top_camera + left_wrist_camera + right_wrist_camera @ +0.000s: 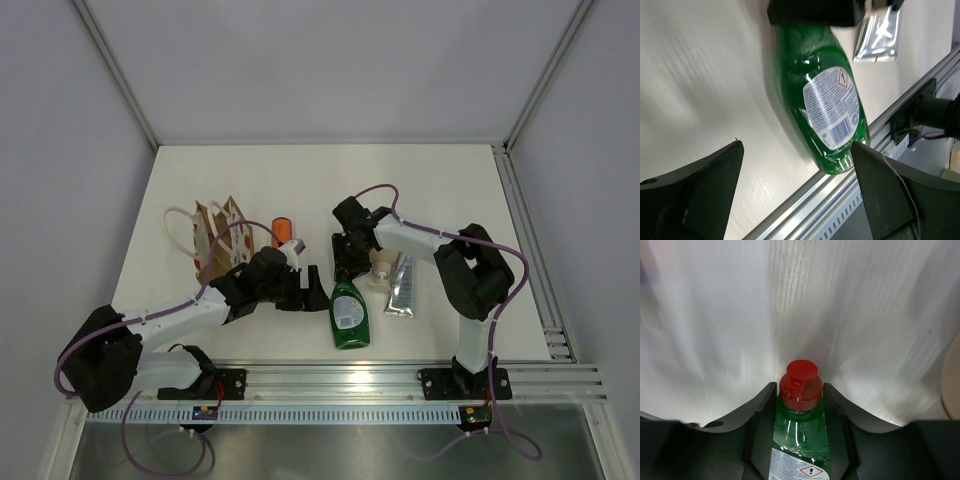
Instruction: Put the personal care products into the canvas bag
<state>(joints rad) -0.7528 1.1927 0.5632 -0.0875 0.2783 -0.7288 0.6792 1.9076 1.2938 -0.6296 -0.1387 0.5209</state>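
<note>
White tabletop [450, 190] carries everything. The canvas bag [212, 238] stands at its left side, well apart from the right gripper. The green teardrop bottle [349, 312] lies flat near the front rail, red cap pointing away from the arm bases. The right gripper [798, 385] straddles its neck: both fingers [762, 425] press against the sides of the bottle just under the cap. The left gripper [796, 146] hangs just left of the bottle, jaws spread wide and holding nothing; the bottle lies beyond its fingertips, not between them. The silver-grey squeeze tube [402, 285] lies right of the green bottle, with the beige round-shouldered bottle [380, 272] between them. The small orange cylindrical bottle [283, 229] is near the bag's right side.
</note>
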